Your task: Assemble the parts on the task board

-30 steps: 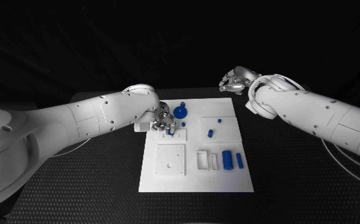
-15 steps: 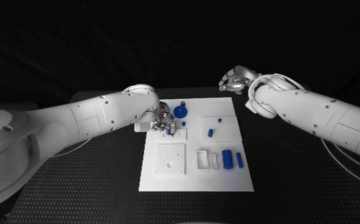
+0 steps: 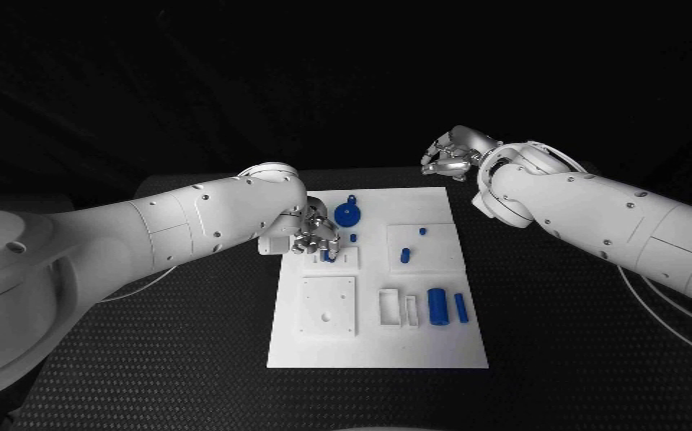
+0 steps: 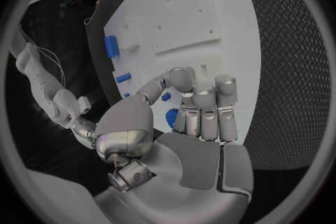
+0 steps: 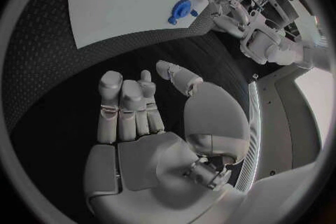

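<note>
Parts [image 3: 436, 306] in blue lie scattered over the white task board [image 3: 378, 351], which sits in the middle of the black table [image 3: 173, 371], its long sides running away from the robot. The table top has a fine dotted, woven-looking texture, and beyond its far edge the room is dark.

On the board, a round blue disc [image 3: 348, 215] lies near the far left corner. A small blue peg [image 3: 405, 256] stands on a raised white square right of the middle, with a smaller blue piece [image 3: 421, 232] just beyond it. Near the right edge, toward the near half, a thick blue cylinder and a thinner blue bar [image 3: 460, 308] lie side by side, beside two white rectangular blocks [image 3: 391, 307]. A raised white plate with small holes [image 3: 327, 306] takes up the near left part.

The left robot hand [image 3: 312, 234] is over the far left part of the board, by its left edge, fingers curled close together. In the left wrist view they close around a small blue part [image 4: 171, 117], which shows between thumb and fingers just above the board's surface.

The right robot hand [image 3: 451, 158] hangs beyond the board's far right corner, off the board and above the bare table. Its fingers [image 5: 122, 106] are curled loosely inward with nothing between them, the thumb set apart.
</note>
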Action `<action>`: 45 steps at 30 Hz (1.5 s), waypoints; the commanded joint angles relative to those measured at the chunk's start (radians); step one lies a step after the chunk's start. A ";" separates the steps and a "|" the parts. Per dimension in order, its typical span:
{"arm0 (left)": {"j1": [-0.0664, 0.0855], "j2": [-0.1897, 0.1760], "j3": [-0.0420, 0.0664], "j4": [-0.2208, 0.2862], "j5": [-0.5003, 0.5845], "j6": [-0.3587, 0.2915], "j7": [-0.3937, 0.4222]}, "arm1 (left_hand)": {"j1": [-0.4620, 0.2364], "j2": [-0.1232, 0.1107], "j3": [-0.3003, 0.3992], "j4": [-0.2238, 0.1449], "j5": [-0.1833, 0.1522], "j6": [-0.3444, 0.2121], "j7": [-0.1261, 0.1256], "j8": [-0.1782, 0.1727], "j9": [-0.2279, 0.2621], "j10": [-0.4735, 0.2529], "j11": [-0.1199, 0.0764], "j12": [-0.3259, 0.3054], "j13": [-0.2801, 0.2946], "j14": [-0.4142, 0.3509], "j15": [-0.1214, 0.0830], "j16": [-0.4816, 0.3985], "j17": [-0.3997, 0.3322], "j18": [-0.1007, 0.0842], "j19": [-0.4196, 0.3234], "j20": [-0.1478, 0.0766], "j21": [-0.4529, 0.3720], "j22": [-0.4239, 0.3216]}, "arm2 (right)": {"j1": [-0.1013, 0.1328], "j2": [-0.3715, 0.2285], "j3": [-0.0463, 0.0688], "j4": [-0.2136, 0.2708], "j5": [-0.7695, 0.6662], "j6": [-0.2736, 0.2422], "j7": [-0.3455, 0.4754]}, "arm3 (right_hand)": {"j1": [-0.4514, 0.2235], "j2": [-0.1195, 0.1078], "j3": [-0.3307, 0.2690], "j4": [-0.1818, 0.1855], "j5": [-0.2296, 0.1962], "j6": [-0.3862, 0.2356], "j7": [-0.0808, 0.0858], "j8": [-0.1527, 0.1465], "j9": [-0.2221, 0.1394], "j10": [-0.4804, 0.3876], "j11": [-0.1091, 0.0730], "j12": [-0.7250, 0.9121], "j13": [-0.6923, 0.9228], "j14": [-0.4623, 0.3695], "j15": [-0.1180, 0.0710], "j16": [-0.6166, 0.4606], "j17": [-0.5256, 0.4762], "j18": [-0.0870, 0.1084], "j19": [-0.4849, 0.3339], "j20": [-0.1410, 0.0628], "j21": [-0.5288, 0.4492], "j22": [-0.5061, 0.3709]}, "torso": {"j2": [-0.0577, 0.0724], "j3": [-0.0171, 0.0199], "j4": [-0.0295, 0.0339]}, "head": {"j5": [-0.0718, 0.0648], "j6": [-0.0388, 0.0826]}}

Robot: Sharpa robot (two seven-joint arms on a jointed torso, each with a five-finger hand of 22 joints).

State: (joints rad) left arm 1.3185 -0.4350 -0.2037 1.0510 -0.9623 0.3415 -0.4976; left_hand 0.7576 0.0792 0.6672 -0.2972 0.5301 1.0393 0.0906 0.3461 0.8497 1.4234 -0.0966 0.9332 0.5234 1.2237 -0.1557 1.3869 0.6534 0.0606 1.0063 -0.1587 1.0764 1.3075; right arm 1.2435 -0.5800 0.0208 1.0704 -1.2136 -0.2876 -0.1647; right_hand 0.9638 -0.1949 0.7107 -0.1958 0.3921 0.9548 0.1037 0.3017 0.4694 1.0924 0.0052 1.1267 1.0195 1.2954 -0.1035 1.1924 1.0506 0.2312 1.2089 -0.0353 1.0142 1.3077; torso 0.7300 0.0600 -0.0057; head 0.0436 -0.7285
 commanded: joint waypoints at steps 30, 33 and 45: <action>-0.002 0.009 -0.002 -0.006 -0.006 0.024 -0.003 | -0.012 0.016 0.009 0.016 -0.008 0.150 -0.099 0.032 0.025 -0.015 -0.022 0.015 -0.005 0.036 -0.044 0.006 -0.001 0.017 0.011 -0.085 0.005 0.013 | 0.000 -0.003 0.000 0.004 -0.003 0.009 0.006 | -0.010 0.001 0.000 -0.005 0.007 0.006 0.015 -0.006 0.002 -0.009 0.001 0.004 -0.002 -0.001 0.002 -0.007 0.002 0.031 0.001 -0.009 -0.003 0.016 | 0.000 0.0000 0.0002 | 0.001 0.002; -0.002 0.014 -0.003 -0.011 -0.004 0.027 -0.001 | -0.029 0.028 0.006 0.018 -0.010 0.156 -0.101 0.032 0.032 -0.016 -0.023 0.019 -0.006 0.037 -0.044 0.006 -0.001 0.017 0.013 -0.084 0.004 0.012 | 0.000 -0.003 0.000 0.004 -0.004 0.009 0.006 | -0.010 0.001 0.000 -0.005 0.007 0.006 0.015 -0.006 0.002 -0.009 0.001 0.004 -0.002 -0.001 0.002 -0.007 0.002 0.031 0.001 -0.009 -0.003 0.016 | 0.000 -0.0001 -0.0003 | 0.002 0.002; -0.005 0.016 -0.003 -0.013 0.011 0.027 -0.002 | -0.071 0.050 0.006 0.027 -0.021 0.172 -0.105 0.033 0.050 -0.018 -0.027 0.025 -0.010 0.039 -0.044 0.005 -0.002 0.017 0.013 -0.083 0.002 0.011 | 0.000 -0.002 0.000 0.004 -0.004 0.010 0.006 | -0.010 0.001 0.000 -0.006 0.007 0.007 0.015 -0.006 0.002 -0.009 0.000 0.004 -0.002 -0.001 0.002 -0.007 0.002 0.031 0.000 -0.009 -0.004 0.016 | 0.000 0.0004 -0.0005 | 0.000 0.000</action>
State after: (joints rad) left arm 1.3162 -0.4234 -0.2058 1.0373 -0.9608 0.3515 -0.5016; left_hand 0.6922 0.1205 0.6605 -0.2905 0.5117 1.0393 0.0906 0.3751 0.8987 1.4251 -0.0983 0.9526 0.5150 1.2239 -0.1559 1.3868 0.6523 0.0683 1.0153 -0.1607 1.0764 1.3078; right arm 1.2435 -0.5823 0.0208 1.0727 -1.2139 -0.2874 -0.1647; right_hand 0.9638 -0.1949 0.7107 -0.1958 0.3954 0.9551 0.1034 0.3017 0.4699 1.0925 0.0053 1.1267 1.0189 1.2954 -0.1034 1.1883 1.0511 0.2313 1.2092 -0.0348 1.0140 1.3081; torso 0.7298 0.0595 -0.0065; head 0.0441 -0.7281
